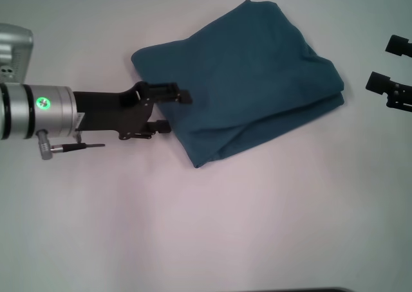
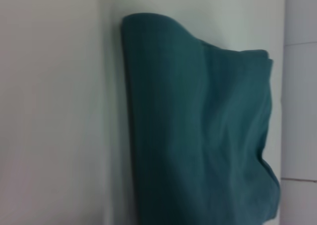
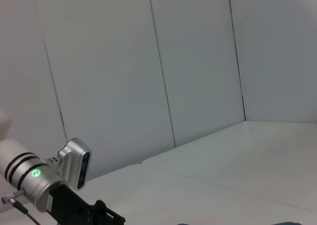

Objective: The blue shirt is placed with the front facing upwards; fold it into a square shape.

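Shirt (image 1: 241, 80) folded, at your left gripper's (image 1: 172, 110) tips | left jaws spread, empty | right gripper (image 1: 386, 63) parked apart, jaws released.

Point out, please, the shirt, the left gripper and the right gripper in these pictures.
shirt (image 1: 248, 80), head view, middle of the folded cloth.
left gripper (image 1: 178, 112), head view, midway between its open fingertips at the shirt's edge.
right gripper (image 1: 381, 63), head view, midway between its open fingertips, beside the shirt.

Readable text: none in any view.
Blue shirt (image 1: 248, 80): folded, no print or label showing.
Left arm (image 1: 45, 103): green round light, no lettering legible.
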Controlling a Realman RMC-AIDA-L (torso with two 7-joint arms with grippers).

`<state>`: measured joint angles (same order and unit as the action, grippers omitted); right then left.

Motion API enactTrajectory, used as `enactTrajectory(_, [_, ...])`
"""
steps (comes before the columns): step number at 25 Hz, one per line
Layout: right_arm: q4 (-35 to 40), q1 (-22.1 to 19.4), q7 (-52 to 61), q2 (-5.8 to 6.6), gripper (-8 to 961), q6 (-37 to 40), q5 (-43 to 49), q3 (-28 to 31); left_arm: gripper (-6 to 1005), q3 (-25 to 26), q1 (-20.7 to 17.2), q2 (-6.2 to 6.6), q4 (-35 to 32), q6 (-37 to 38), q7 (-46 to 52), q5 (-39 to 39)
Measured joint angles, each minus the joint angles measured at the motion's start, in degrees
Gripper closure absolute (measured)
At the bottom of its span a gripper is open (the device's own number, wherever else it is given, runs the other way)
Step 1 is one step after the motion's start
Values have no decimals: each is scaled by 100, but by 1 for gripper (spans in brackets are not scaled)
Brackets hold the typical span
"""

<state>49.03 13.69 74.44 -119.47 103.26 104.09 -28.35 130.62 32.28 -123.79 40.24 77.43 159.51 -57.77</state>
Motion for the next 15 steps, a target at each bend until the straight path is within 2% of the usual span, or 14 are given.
enactTrajectory(7, [-11, -7, 28, 4, 34, -5, -29, 15, 276, -294, 114, -5, -170, -339, 71, 4])
enactTrajectory(12, [-57, -9, 36, 3, 35, 23, -41, 57, 281, -575, 452, -5, -446, -505, -13, 14])
enactTrajectory(15, [-70, -11, 42, 3, 36, 40, -43, 82, 284, -636, 516, -1, -443, -512, -80, 7])
